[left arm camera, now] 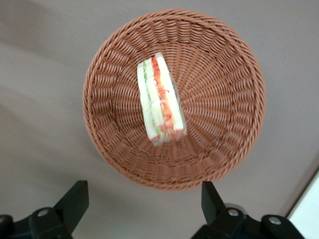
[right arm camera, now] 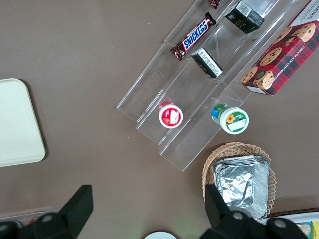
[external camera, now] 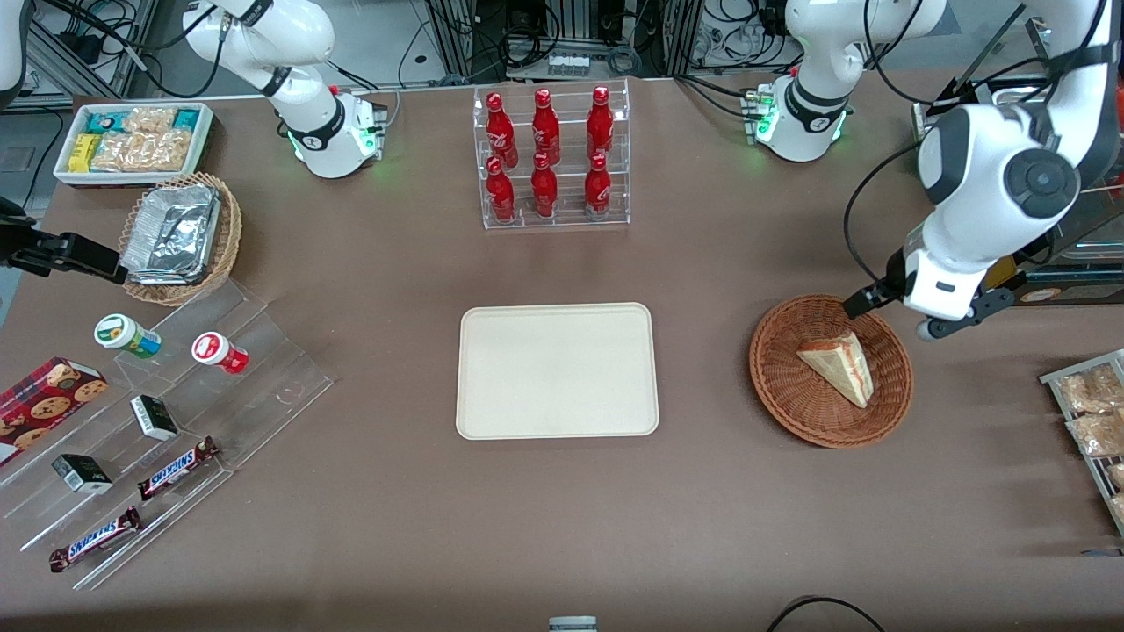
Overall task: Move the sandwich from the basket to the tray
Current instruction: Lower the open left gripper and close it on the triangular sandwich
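We have the gripper (left arm camera: 142, 206) hanging above the basket (left arm camera: 224, 99), its two fingers (left arm camera: 75, 199) spread wide with nothing between them, and the sandwich (left arm camera: 160, 97) lying below it inside the basket, a little ahead of the fingertips. The step in hand looks like the reach for the pick. To do it well, we should carry the gripper forward until the wedge sits midway between the fingers, then turn the wrist so they close across the flat bread faces, not along its length. We go straight down, stop short of the wicker floor, and squeeze lightly, since the bread looks soft and the wrapping slippery. The tray (external camera: 557, 369) lies well apart from the gripper, toward the parked arm's end, with nothing on it.
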